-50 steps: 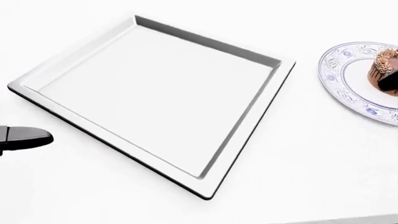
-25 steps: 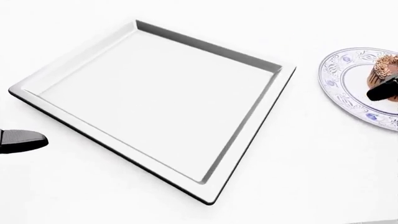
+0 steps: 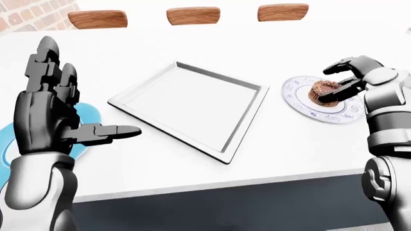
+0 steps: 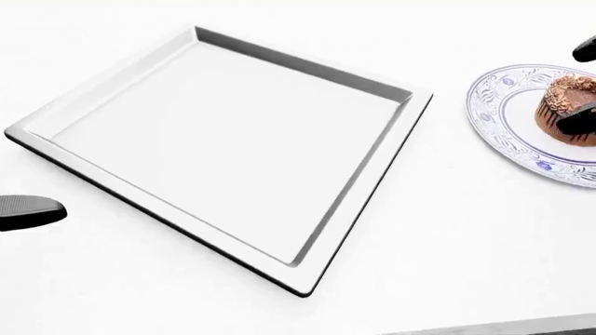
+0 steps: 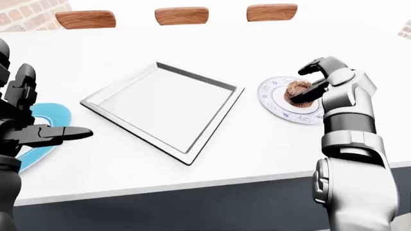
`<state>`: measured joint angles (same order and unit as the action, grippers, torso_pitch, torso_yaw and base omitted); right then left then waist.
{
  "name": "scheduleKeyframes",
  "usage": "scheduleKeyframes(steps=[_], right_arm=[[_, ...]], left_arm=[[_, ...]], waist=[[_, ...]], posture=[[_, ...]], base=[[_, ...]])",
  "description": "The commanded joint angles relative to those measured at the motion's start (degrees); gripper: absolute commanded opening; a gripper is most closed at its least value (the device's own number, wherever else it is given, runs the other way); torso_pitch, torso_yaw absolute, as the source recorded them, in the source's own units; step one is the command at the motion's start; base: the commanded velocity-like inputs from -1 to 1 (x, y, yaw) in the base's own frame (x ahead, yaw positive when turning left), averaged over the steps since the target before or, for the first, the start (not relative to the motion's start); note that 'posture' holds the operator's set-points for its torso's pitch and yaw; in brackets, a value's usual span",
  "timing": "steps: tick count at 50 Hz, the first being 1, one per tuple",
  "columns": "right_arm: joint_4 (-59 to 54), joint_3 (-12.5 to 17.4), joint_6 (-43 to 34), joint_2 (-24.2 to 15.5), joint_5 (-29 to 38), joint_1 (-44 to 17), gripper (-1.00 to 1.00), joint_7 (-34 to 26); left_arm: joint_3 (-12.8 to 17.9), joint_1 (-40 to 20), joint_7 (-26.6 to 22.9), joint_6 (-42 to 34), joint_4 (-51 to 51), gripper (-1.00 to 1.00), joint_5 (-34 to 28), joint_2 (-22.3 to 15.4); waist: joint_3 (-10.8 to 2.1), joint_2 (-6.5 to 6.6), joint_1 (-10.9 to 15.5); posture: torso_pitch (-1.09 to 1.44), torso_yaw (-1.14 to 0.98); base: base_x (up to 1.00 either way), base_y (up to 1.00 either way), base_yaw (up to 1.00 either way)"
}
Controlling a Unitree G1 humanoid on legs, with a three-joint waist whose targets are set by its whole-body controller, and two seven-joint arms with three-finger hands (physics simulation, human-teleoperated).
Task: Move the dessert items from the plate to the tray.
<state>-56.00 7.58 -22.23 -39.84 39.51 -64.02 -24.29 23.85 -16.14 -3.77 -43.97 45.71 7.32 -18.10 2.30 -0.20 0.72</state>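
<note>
A brown chocolate dessert [image 4: 559, 101] sits on a white plate with a blue pattern [image 4: 508, 118] at the right. The white square tray [image 4: 233, 139] lies to its left, with nothing in it. My right hand [image 3: 334, 84] is at the plate. Its thumb [image 4: 579, 118] lies across the dessert's near side and its fingers [image 3: 340, 65] arch over the top, apart, not closed round it. My left hand [image 3: 83, 96] is raised at the left, open and empty, well away from the tray.
A light blue plate [image 5: 54, 118] lies at the left, under my left hand. Three wooden chair backs [image 3: 192, 15] stand along the table's top edge. The table's near edge [image 3: 225, 185] runs along the bottom, with dark floor below.
The head view has shifted a little, so tray and plate sit further left. My right thumb stays across the dessert, and a fingertip now shows at the upper right edge.
</note>
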Motion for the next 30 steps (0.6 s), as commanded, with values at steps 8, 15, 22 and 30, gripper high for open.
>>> scheduleKeyframes(steps=[8,15,22,30], right_arm=[[-0.1,-0.3,4.6,-0.9,0.9,-2.8,-0.04,-0.9],[-0.6,-0.4,5.7,-0.5,1.7,-3.9,-0.26,-1.3],[-1.6,-0.6,7.0,0.0,1.9,-8.7,-0.59,-0.6],[-2.1,-1.7,6.6,1.7,2.7,-13.7,-1.00,-0.7]], left_arm=[[0.7,-1.1,0.2,1.5,1.6,1.00,0.0,-0.9],[1.5,-1.7,0.3,0.3,2.4,1.00,0.8,-1.4],[1.7,-2.2,0.7,-1.2,3.6,1.00,1.5,-2.0],[2.4,-1.6,0.8,-0.7,3.6,1.00,1.9,-1.9]], waist=[[-1.51,-0.19,0.0],[-1.56,-0.11,-0.1],[-1.39,0.17,-0.3],[-0.97,0.71,-0.3]], posture=[[0.00,0.00],[0.00,0.00],[0.00,0.00],[0.00,0.00]], base=[[0.00,0.00,0.00],[0.00,0.00,0.00],[0.00,0.00,0.00],[0.00,0.00,0.00]])
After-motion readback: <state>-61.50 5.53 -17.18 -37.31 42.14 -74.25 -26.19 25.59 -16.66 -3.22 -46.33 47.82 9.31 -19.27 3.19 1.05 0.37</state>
